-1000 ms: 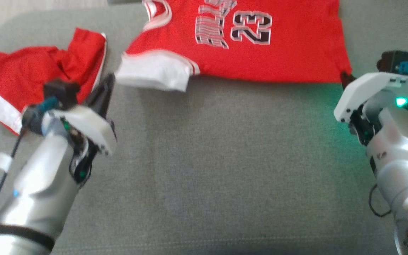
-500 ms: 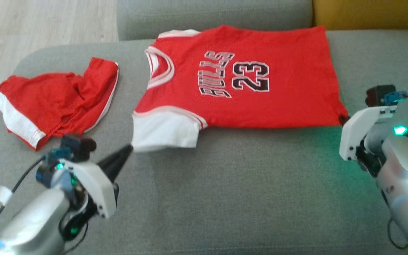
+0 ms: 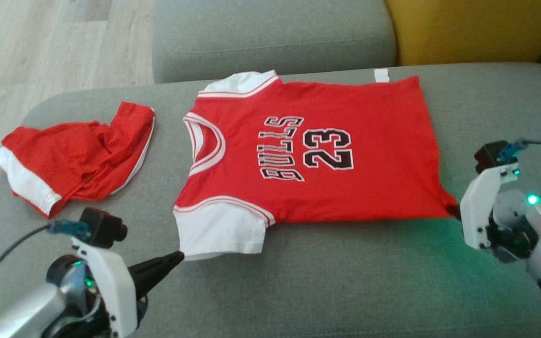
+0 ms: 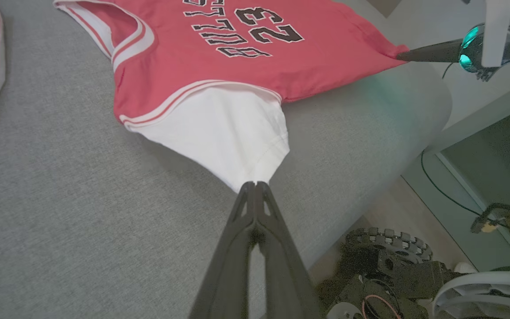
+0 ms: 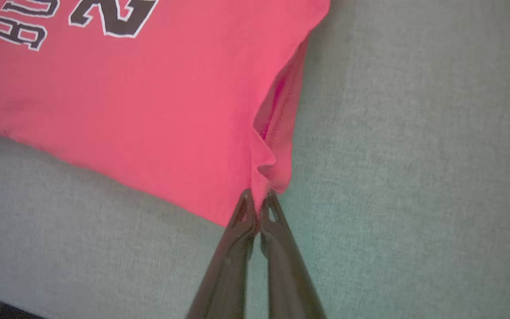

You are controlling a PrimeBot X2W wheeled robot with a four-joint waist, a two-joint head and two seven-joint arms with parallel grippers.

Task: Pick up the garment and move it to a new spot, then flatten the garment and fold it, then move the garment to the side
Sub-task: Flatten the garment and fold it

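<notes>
Your left tool (image 3: 176, 256), lower left, is pinched fully closed on the white sleeve (image 3: 219, 230) of the red jersey (image 3: 369, 141), which lies spread mid-frame on the grey sofa (image 3: 327, 286). Your right tool (image 3: 453, 212), right edge, is clamped closed on its hem corner.

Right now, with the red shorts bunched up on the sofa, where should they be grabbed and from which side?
Probably the white-banded edge of the red shorts, approached from the near left: that band lies flat and exposed on the grey cushion, while the middle is bunched into folds.
</notes>
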